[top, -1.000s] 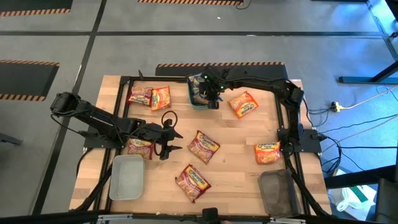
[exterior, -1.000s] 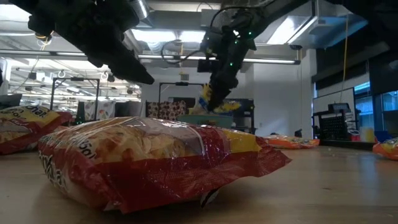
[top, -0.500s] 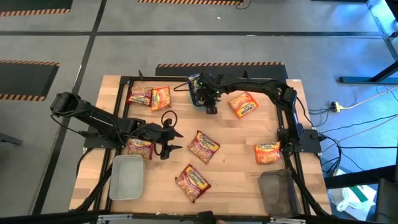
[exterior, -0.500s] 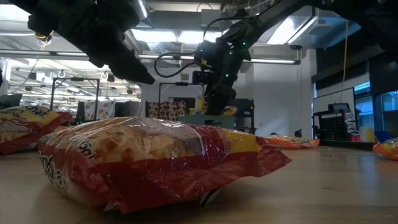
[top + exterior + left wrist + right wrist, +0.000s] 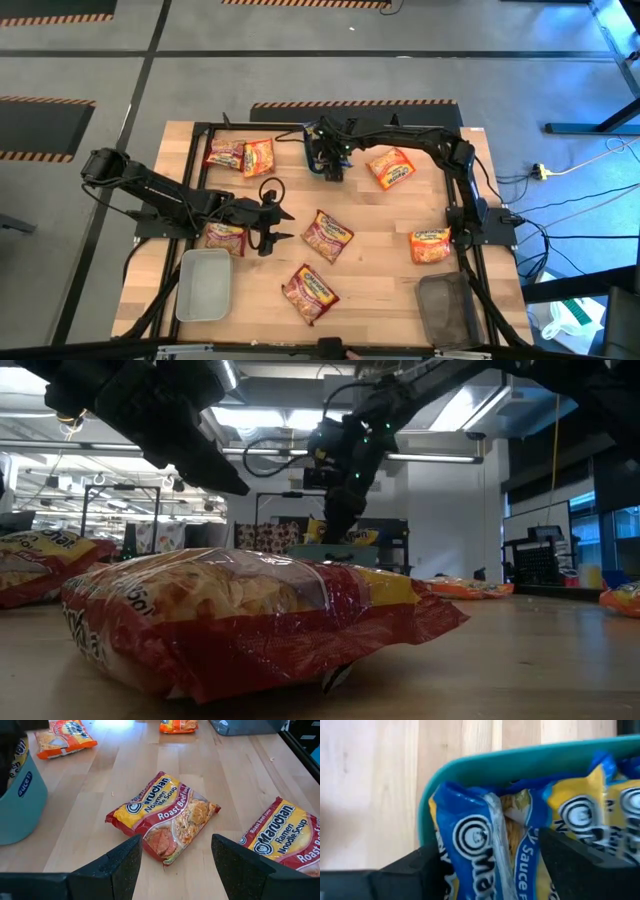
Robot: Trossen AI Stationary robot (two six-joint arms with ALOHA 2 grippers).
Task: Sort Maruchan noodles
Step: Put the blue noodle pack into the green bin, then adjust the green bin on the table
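My right gripper [image 5: 330, 163] [image 5: 490, 870] reaches down into the teal tray [image 5: 307, 150] [image 5: 520, 760] at the table's far side. It is open, with one finger on each side of a blue-and-yellow Maruchan packet [image 5: 475, 840] standing on edge in the tray beside another [image 5: 590, 815]. Whether the fingers touch it, I cannot tell. My left gripper [image 5: 272, 228] [image 5: 175, 865] hovers open at mid-table, just left of a red-pink packet [image 5: 327, 235] [image 5: 162, 817] lying flat. More red-pink packets [image 5: 310, 292] [image 5: 225, 237] and orange ones [image 5: 391, 167] [image 5: 430, 244] lie scattered on the wood.
A grey tray [image 5: 205, 285] sits at the near left and a dark tray [image 5: 447, 308] at the near right. Two more packets [image 5: 242, 155] lie at the far left. A red-pink packet [image 5: 250, 620] fills the low view's foreground. Black frame rails border the table.
My right gripper has moved down and a little toward the table's left edge, into the teal tray. The blue-and-yellow packet that hung below it, above the tray, now sits inside the tray.
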